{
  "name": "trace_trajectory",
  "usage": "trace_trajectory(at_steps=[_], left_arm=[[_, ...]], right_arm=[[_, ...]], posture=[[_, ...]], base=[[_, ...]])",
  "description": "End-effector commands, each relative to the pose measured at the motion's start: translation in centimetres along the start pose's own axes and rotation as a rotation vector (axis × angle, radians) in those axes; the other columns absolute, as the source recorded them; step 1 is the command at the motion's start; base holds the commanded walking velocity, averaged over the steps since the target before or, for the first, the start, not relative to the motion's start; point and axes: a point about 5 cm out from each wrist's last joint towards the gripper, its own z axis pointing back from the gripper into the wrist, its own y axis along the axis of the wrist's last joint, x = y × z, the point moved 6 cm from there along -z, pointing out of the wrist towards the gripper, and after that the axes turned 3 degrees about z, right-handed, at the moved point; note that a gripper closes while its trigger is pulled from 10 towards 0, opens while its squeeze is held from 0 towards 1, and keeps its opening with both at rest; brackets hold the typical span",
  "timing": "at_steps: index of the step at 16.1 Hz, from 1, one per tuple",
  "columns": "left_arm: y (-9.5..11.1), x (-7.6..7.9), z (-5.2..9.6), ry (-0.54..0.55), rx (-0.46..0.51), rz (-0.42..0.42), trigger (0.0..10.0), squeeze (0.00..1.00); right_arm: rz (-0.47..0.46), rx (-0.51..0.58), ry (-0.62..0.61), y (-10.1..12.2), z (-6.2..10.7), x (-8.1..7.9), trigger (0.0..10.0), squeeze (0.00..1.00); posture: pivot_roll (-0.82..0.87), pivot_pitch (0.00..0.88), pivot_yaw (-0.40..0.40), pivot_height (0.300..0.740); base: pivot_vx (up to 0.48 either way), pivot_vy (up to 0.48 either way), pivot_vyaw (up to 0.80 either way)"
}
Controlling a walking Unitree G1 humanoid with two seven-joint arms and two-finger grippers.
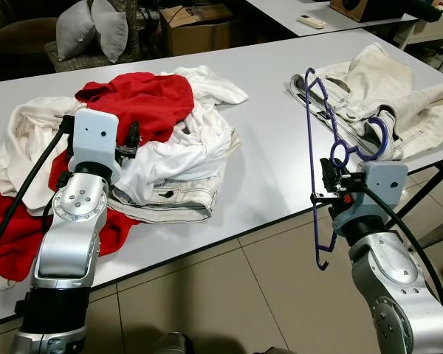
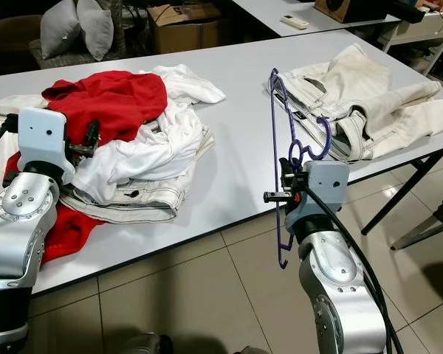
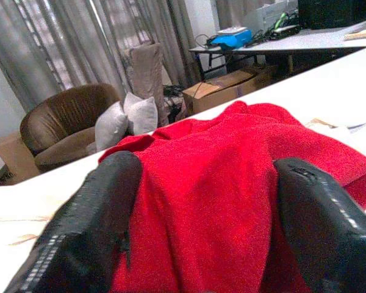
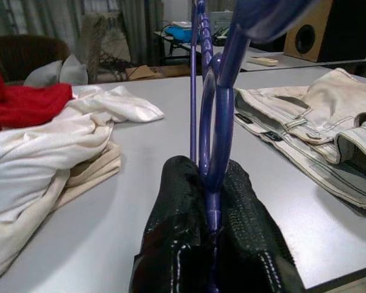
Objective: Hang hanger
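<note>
Above table edge point(image 1: 280, 221), hanger point(image 1: 311, 147) within right pincer point(image 1: 331, 193).

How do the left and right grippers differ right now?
The right gripper is shut on the blue hanger, while the left gripper is open and holds nothing. The right gripper is at the table's front edge, clear of clothes; the left gripper reaches over the pile, its fingers either side of the red garment. Both have black fingers on silver arms.
</note>
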Motion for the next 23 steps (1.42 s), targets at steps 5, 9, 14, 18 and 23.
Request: trace_trajectory(at_steps=[5,9,14,18,23], left_arm=[[-0.2,0.5,0.1,-0.019,0.002,0.019,0.0,0.00],[-0.1,0.7,0.1,-0.028,0.007,0.027,0.0,0.00],[0.0,1.1,0.1,-0.052,0.017,0.044,0.0,0.00],[0.2,1.6,-0.2,-0.071,0.025,0.089,0.0,0.00],[3.8,3.5,-3.6,-0.140,0.106,0.285,0.0,0.00]], right_arm=[[0.015,-0.028,0.028,-0.6,0.0,-0.3,10.0,0.00],[0.021,-0.029,0.038,-0.6,-0.2,-0.4,10.0,0.00],[0.036,-0.027,0.034,-0.7,-0.2,-0.3,10.0,0.00],[0.045,-0.028,0.027,-0.8,-0.2,-0.2,10.0,0.00],[0.046,-0.023,0.024,-0.7,-0.5,-0.2,10.0,0.00]], posture=[[0.01,0.046,-0.014,0.740],[0.01,0.040,-0.019,0.740],[0.00,0.031,-0.017,0.740],[0.00,0.022,-0.014,0.740],[0.01,0.008,-0.027,0.740]], base=[[0.000,0.000,0.00],[0.000,0.000,0.00],[0.000,0.000,0.00],[0.000,0.000,0.00],[0.000,0.000,0.00]])
